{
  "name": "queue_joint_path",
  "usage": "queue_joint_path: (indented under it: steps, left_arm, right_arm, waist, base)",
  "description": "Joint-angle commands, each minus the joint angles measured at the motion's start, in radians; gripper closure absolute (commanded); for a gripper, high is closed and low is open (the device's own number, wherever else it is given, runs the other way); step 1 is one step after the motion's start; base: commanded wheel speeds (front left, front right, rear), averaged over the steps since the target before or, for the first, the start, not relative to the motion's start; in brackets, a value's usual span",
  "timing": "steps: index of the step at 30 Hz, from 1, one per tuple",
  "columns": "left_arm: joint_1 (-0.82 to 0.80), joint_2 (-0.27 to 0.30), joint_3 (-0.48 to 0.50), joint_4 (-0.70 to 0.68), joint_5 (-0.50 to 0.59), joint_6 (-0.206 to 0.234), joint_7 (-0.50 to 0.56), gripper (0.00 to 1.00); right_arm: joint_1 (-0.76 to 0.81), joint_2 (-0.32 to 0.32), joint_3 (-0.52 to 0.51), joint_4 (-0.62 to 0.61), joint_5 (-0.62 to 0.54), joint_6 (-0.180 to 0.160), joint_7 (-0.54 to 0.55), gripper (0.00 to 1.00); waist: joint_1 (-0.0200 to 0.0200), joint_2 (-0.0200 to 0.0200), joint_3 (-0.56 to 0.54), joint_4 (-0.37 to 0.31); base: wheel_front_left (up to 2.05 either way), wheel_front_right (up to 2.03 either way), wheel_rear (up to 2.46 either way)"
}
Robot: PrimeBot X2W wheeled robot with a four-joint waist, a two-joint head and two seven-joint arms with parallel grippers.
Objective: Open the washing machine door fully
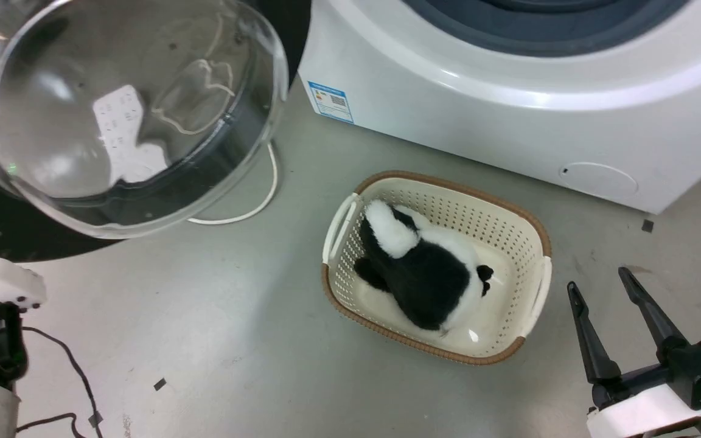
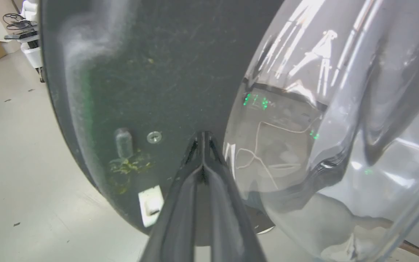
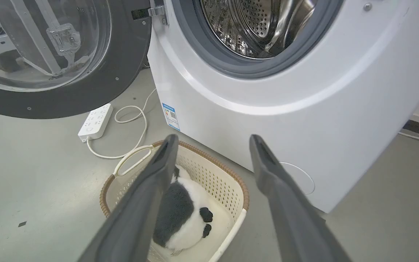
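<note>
The washing machine door [image 3: 86,91] stands swung well away from the drum opening, at the upper left of the right wrist view, hung on its hinge [image 3: 156,11] at the edge of the washing machine [image 3: 267,109]; I judge the swing mostly done, with only the last bit left; in the left wrist view the left hand [image 2: 202,145] has its fingers pressed narrow together, holding nothing, tips at the centre of the frame and seemingly against the door's dark inner face, just beside the bulging glass bowl at the right; that is the main risk, since a closed tip pushing on a glossy sloped surface has no grip and could skid sideways onto the glass or off the rim at the lower left, and the door might then drift back; a hard shove near the end of travel could also strain the hinge if the door meets its stop; on the floor below the door lie a power strip [image 3: 95,122] and its cable [image 3: 136,120], near the door's lower edge, so a low arm could snag them; the right hand [image 1: 600,280] hovers spread wide and empty at the lower right of the head view, near the basket [image 1: 496,225] holding a plush panda [image 1: 423,274]; a turn of the waist could knock the basket
</note>
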Motion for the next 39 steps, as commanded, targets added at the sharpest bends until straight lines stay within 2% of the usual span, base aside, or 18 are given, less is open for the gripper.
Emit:
queue_joint_path:
  steps: [1,6,11,16,22,28,34,35,36,37,39]
  left_arm:
    - [-0.022,0.006,0.008,0.028,0.000,-0.009,-0.009,1.00]
    - [-0.034,0.005,0.029,0.077,0.012,-0.018,-0.012,1.00]
    - [0.011,-0.012,0.082,-0.004,0.094,-0.038,-0.013,1.00]
    - [0.105,-0.092,0.107,-0.176,0.189,-0.080,-0.013,1.00]
    - [0.240,-0.222,0.085,-0.366,0.255,-0.121,-0.013,1.00]
    - [0.353,-0.313,0.035,-0.434,0.293,-0.143,-0.013,1.00]
    - [0.431,-0.366,-0.013,-0.439,0.344,-0.150,-0.013,1.00]
    - [0.443,-0.373,-0.024,-0.434,0.356,-0.151,-0.013,0.67]
    - [0.453,-0.380,-0.034,-0.431,0.367,-0.149,-0.013,0.27]
    - [0.462,-0.387,-0.043,-0.428,0.376,-0.148,-0.013,0.00]
    - [0.478,-0.399,-0.059,-0.420,0.388,-0.145,-0.013,0.00]
  right_arm:
    - [-0.014,-0.006,0.000,-0.004,-0.008,-0.001,0.000,0.00]
    - [-0.017,0.000,-0.007,0.002,-0.007,-0.001,-0.003,0.00]
    - [-0.020,0.015,-0.021,0.012,-0.009,-0.001,-0.013,0.00]
    - [-0.020,0.040,-0.067,0.018,-0.024,-0.001,-0.020,0.00]
    - [0.000,0.070,-0.112,-0.002,-0.036,-0.001,-0.022,0.00]
    - [0.039,0.081,-0.118,-0.013,-0.038,-0.001,-0.022,0.00]
    - [0.074,0.083,-0.108,-0.016,-0.015,-0.001,-0.022,0.00]
    - [0.080,0.083,-0.106,-0.014,-0.009,-0.001,-0.022,0.00]
    - [0.087,0.083,-0.103,-0.013,-0.004,-0.001,-0.022,0.00]
    - [0.093,0.083,-0.101,-0.012,-0.001,-0.001,-0.022,0.00]
    - [0.103,0.083,-0.098,-0.010,0.005,-0.001,-0.022,0.00]
  waist:
    - [-0.0002,0.0000,0.005,-0.011]
    - [-0.0002,0.0000,-0.015,-0.024]
    - [-0.0002,0.0000,-0.075,-0.045]
    - [-0.0002,0.0000,-0.160,-0.077]
    - [-0.0002,0.0000,-0.255,-0.143]
    - [-0.0002,0.0000,-0.322,-0.228]
    - [-0.0002,0.0000,-0.351,-0.301]
    - [-0.0002,0.0000,-0.354,-0.311]
    - [-0.0002,0.0000,-0.357,-0.321]
    - [-0.0002,0.0000,-0.359,-0.328]
    - [-0.0002,0.0000,-0.361,-0.341]
  base:
    - [0.00,0.00,0.00]
    - [0.00,0.00,0.00]
    - [0.00,0.00,0.00]
    - [0.00,0.00,0.00]
    - [0.00,0.00,0.00]
    - [0.00,0.00,0.00]
    - [0.00,0.00,0.00]
    - [0.00,0.00,0.00]
    - [0.00,0.00,0.00]
    - [0.00,0.00,0.00]
    - [0.00,0.00,0.00]
